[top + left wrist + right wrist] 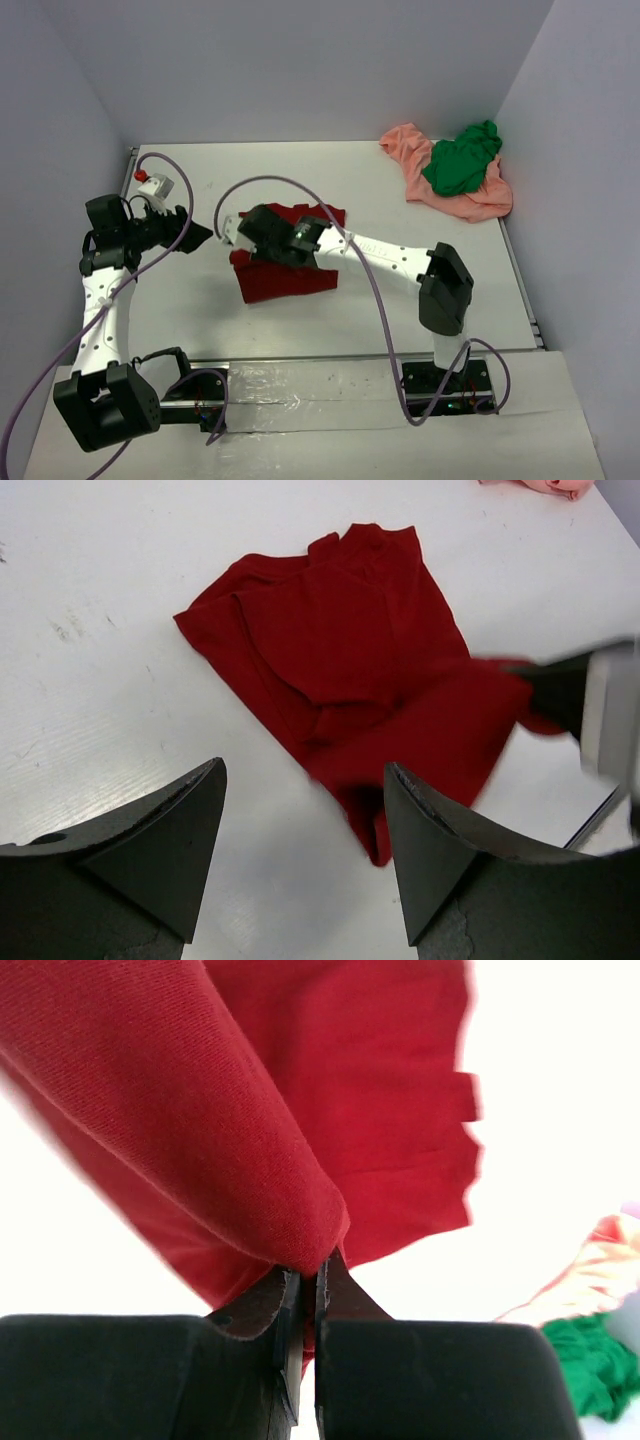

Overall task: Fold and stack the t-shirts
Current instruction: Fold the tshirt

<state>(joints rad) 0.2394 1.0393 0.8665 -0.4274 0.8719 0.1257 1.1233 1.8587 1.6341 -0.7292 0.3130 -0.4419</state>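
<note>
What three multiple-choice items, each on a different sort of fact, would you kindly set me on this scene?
1. Where does the green t-shirt lie?
A) on the salmon-pink t-shirt, at the far right corner of the table
B) hanging off the left edge
C) at the near edge

2. How many t-shirts show in the top view?
A) two
B) three
C) five

3. What is the right claw doing?
A) standing open over bare surface
B) shut on the green t-shirt
C) shut on a fold of the dark red t-shirt

Answers:
1 A, the green cloth sits on top of the pink heap in that corner.
2 B, there is one red, one green and one pink.
3 C, the right wrist view shows red cloth pinched between closed fingers.
</note>
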